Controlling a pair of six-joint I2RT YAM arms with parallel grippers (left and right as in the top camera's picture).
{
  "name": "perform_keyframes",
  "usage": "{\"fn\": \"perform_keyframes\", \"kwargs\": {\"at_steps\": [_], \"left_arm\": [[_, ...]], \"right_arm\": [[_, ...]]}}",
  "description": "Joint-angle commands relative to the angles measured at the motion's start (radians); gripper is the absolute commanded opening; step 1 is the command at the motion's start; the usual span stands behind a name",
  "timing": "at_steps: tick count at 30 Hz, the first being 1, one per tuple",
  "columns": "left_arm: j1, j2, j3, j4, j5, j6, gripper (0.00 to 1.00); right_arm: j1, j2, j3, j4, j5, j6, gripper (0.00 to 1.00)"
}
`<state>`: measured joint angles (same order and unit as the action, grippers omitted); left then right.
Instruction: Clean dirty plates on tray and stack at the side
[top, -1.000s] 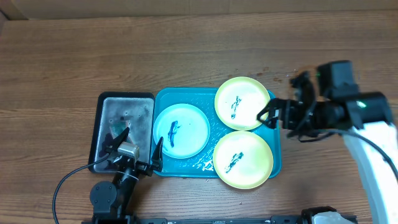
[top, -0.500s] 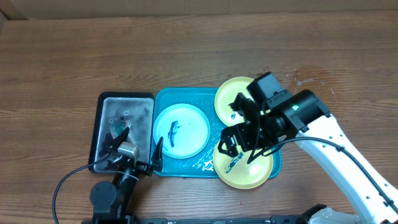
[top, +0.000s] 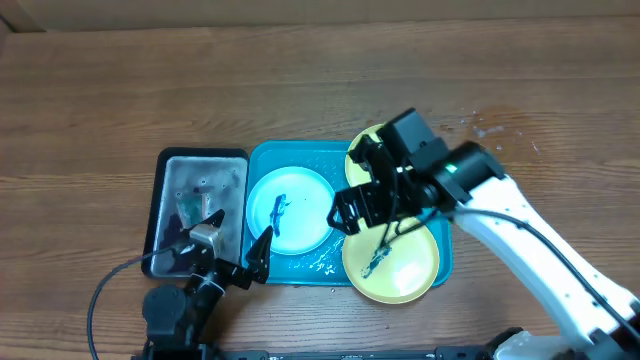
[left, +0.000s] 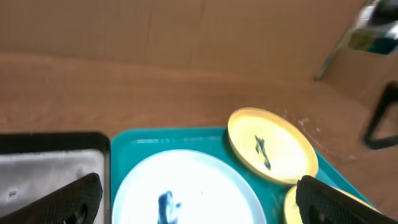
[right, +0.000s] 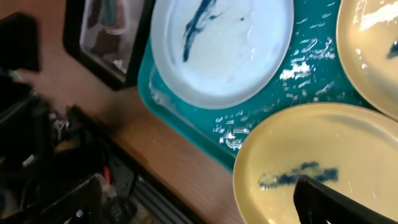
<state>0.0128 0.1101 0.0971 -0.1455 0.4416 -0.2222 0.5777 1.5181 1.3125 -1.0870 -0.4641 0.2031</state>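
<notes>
A brown wooden table (top: 100, 90) is carrying everything here, and a turquoise tray (top: 300, 150) is lying near its front edge with water glistening on its floor. A narrower black tray (top: 195, 170) is sitting just beside it on the left, its long side almost touching the turquoise tray's short side. Three plates are resting on the turquoise tray, each bearing a dark blue smear. The light blue plate (top: 300, 215) is lying flat in the left half. The far yellow-green plate (left: 273, 146) is sitting at the far right corner with its edge riding over the rim. The near yellow-green plate (top: 400, 270) is lying at the near right corner, overhanging the front rim. The right gripper (right: 202, 202) is hovering above the tray, over the gap between the light blue plate and the near yellow-green plate, with its jaws spread wide and nothing between them. Its arm is covering much of the far plate in the overhead view. The left gripper (top: 232, 238) is hanging over the front edge where the two trays meet, also spread wide and holding nothing.
</notes>
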Motion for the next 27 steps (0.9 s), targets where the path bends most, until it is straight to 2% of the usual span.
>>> {"fn": "perform_keyframes", "kwargs": {"at_steps": [1,6,12,13,16,21,25,27], "left_arm": [[0.002,0.147,0.184,-0.033,0.002,0.021,1.0],[0.002,0.469,0.498,-0.237,-0.028,0.107,1.0],[0.002,0.835,0.955,-0.682,-0.237,0.148,1.0],[0.002,0.881,1.016,-0.741,-0.266,0.148,1.0],[0.002,1.009,1.157,-0.854,-0.286,0.146,1.0],[0.002,1.089,1.177,-0.911,-0.284,0.144,1.0],[0.002,1.133,1.177,-0.928,-0.288,0.144,1.0],[0.002,1.149,1.177,-0.928,-0.288,0.144,1.0]], "right_arm": [[0.01,0.098,0.022,0.054,-0.014,0.06,1.0],[0.012,0.2,0.022,0.148,-0.111,0.06,1.0],[0.01,0.252,0.022,0.24,-0.113,0.06,1.0],[0.01,0.252,0.022,0.25,-0.095,0.06,0.91],[0.02,0.261,0.022,0.26,0.081,0.145,0.83],[0.041,0.311,0.006,0.292,0.108,0.156,0.81],[0.055,0.351,-0.028,0.343,0.108,0.174,0.75],[0.056,0.361,-0.042,0.367,0.137,0.222,0.73]]}}
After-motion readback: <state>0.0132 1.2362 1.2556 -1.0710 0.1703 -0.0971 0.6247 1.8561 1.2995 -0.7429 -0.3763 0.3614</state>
